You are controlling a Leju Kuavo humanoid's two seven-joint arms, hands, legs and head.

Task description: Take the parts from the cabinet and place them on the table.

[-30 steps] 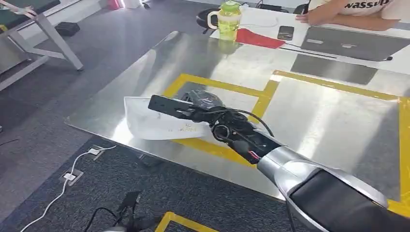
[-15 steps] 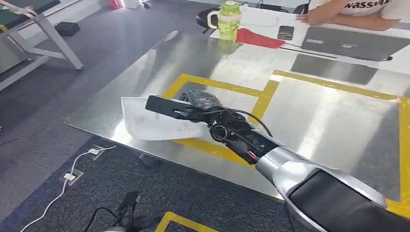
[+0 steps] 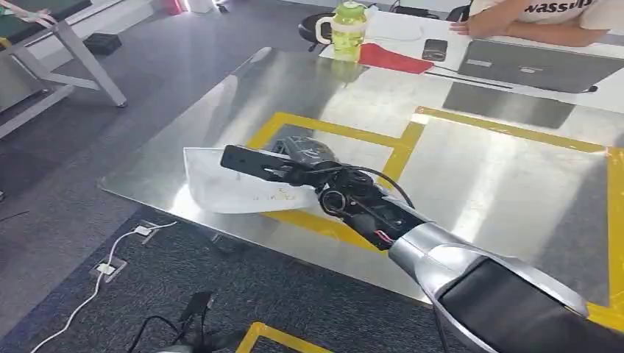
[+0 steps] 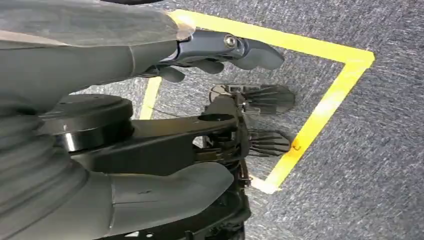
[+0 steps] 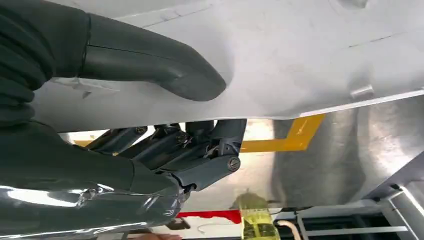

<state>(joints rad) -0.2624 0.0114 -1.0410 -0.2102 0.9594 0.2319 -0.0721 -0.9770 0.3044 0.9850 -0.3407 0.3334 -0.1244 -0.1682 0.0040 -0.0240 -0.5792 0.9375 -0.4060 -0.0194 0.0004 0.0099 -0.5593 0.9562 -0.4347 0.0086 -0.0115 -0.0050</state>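
One part is in play: a flat white panel (image 3: 228,184), lying just left of centre in the head view, over the near-left edge of the steel table (image 3: 486,176) and across the corner of a yellow taped square (image 3: 331,132). The right hand (image 3: 298,158) has hold of it; in the right wrist view the thumb (image 5: 150,60) presses on one face of the white sheet (image 5: 300,50) and the dark fingers (image 5: 195,140) curl against the other, so the grip is a closed pinch. The bag seems to rest at least partly on the table, though I cannot tell whether its full weight is down.

Judging by this, the carry from the cabinet is done and the release is what remains, along with any further parts; the cabinet is not pictured.

The left hand (image 4: 220,52) hangs over grey carpet (image 4: 380,150), fingers loosely curled with nothing in them.

At the top of the head view sit one green bottle (image 3: 347,29), one red cloth (image 3: 394,59), one phone (image 3: 435,49), one laptop (image 3: 537,66) and one person's arm (image 3: 515,26).
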